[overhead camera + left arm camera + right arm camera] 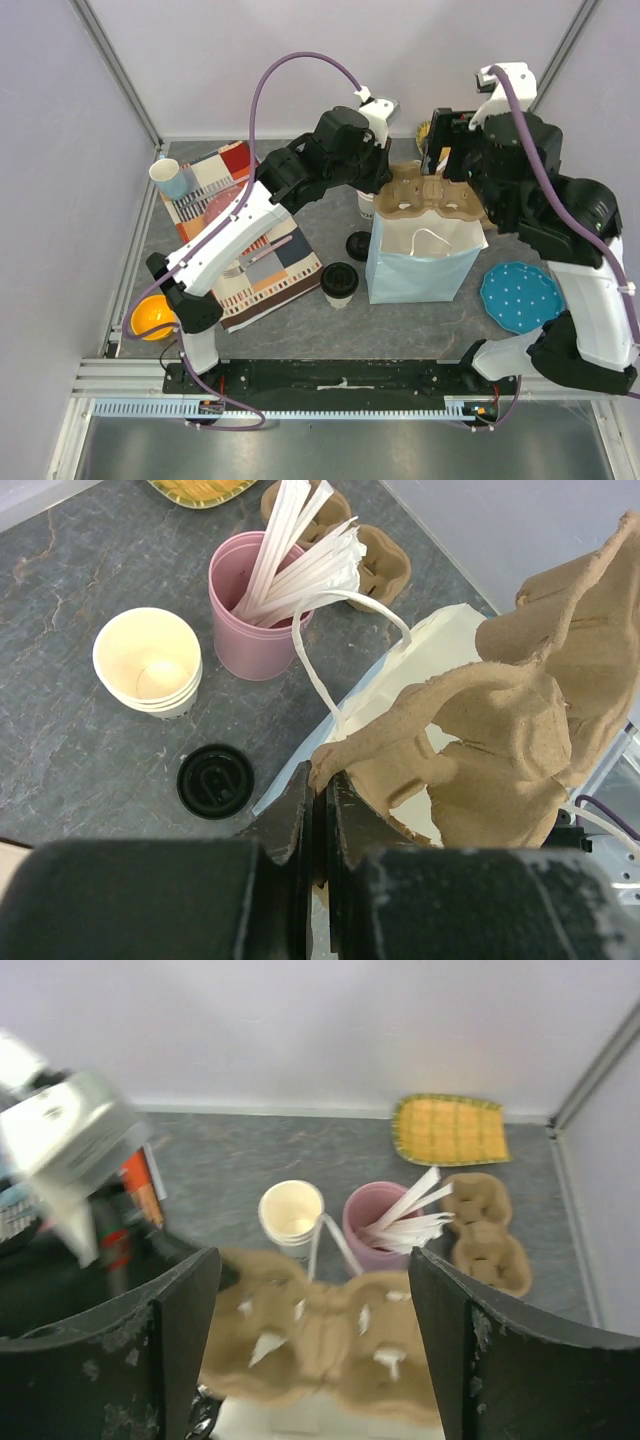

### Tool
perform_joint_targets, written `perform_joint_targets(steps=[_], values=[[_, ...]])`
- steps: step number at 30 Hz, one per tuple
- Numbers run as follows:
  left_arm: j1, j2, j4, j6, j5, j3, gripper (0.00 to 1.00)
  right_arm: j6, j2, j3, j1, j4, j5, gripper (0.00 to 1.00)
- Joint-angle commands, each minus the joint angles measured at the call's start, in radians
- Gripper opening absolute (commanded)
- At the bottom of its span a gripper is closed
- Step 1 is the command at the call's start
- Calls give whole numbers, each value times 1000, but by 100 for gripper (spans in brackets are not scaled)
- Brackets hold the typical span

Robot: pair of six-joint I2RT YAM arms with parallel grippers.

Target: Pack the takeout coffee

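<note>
The takeout coffee (pixel 340 283), a small white cup with a black lid, stands on the table left of the light-blue paper bag (pixel 420 265). It is out of both wrist views. A brown pulp cup carrier (pixel 430 198) hangs over the bag's open mouth. My left gripper (pixel 325 780) is shut on the carrier's (pixel 510 740) left edge. My right gripper (pixel 313 1260) is open, with its fingers on either side of the carrier (pixel 330 1330) and not touching it. The bag's white inside and handle (pixel 345 600) show below the carrier.
A loose black lid (pixel 358 245) lies by the bag. Behind the bag are a stack of lidless cups (pixel 150 665), a pink cup of white sticks (pixel 250 630), a second carrier (pixel 485 1230) and a yellow mat (pixel 450 1130). Also on the table: a blue plate (pixel 520 297), an orange bowl (pixel 155 317), a patterned cloth (pixel 255 250) and a blue-banded cup (pixel 172 180).
</note>
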Motion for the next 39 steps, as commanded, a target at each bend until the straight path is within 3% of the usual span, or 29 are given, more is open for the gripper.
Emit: perform_joint_targets(steps=[1,4,8,15,26,30,39], values=[[0,11,23,0,-33,40,2,176,-9,16,148,-153,111,83],[0,9,25,4,-39,43,2,262,-14,-16,210,-249,203,82],[0,6,23,-2,-30,35,2,304,-60,-116,208,-243,214,76],[-3,-8,19,-6,-11,23,2,370,-72,-217,210,-289,233,82],[-14,-28,14,-35,24,-8,2,379,-106,-348,170,-240,244,77],[-14,-29,14,-37,23,-11,2,286,-146,-436,67,-87,53,75],[-14,-40,15,-35,24,-25,2,241,-129,-483,-16,4,-64,69]])
